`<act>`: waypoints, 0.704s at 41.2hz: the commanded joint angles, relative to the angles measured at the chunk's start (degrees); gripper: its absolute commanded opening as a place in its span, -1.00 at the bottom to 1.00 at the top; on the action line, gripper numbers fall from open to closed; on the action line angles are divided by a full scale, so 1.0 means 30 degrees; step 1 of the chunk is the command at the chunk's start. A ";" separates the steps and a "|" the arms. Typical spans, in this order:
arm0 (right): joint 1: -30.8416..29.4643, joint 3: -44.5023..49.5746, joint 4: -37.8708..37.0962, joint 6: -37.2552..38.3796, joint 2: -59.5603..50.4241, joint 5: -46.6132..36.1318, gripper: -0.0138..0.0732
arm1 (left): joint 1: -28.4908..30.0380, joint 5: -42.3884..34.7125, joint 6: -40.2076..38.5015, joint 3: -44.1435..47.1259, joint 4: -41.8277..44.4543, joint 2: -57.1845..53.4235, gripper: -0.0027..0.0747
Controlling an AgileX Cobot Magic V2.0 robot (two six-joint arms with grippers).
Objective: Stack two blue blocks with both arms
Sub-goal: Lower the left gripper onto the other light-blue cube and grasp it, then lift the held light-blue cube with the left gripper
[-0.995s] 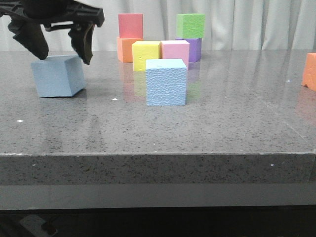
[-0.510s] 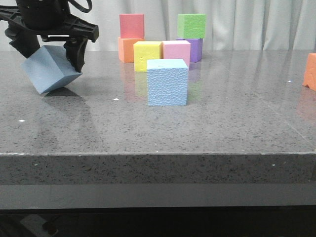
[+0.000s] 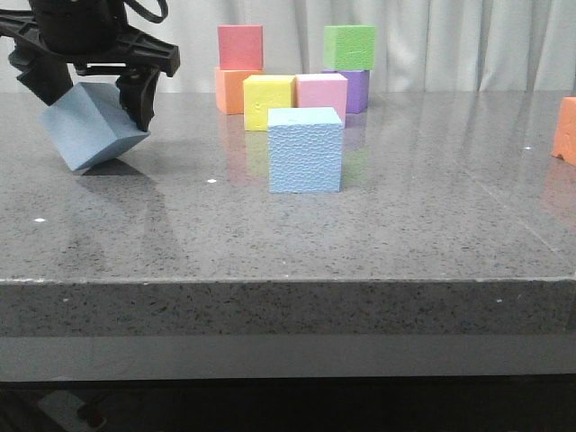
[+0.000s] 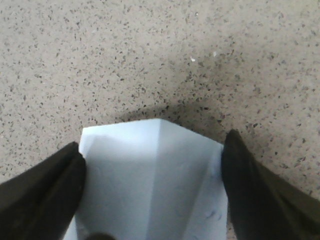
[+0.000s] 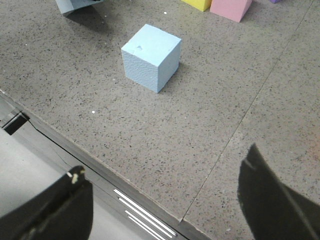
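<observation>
My left gripper [image 3: 90, 94] is shut on a pale blue block [image 3: 90, 126] at the far left and holds it tilted, one corner low over the table. In the left wrist view the block [image 4: 152, 185] fills the gap between the two black fingers [image 4: 45, 195]. The second blue block [image 3: 305, 149] stands upright on the table near the middle; it also shows in the right wrist view [image 5: 151, 57]. My right gripper [image 5: 165, 200] is open and empty above the table's front edge, out of the front view.
At the back stand a yellow cube [image 3: 269, 101], a pink cube [image 3: 321, 94], an orange cube [image 3: 230, 90] with a red cube [image 3: 240, 47] on it, and a purple cube [image 3: 356, 89] with a green cube [image 3: 348, 47] on it. An orange block [image 3: 567, 130] sits at the right edge.
One second ago the left gripper was at the left blue block, which lay flat. It has since tipped the block up. No change over the last half second.
</observation>
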 commanded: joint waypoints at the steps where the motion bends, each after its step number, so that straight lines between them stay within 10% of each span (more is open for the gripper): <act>1: -0.0116 -0.0489 -0.0102 -0.0197 -0.0099 -0.1261 0.70 | -0.0252 -0.0580 -0.0416 -0.0689 -0.0991 -0.1161 0.45; 29: -0.0116 -0.0489 -0.0102 -0.0197 -0.0099 -0.1261 0.70 | -0.0180 -0.0247 0.2736 -0.1024 -0.1058 -0.2203 0.45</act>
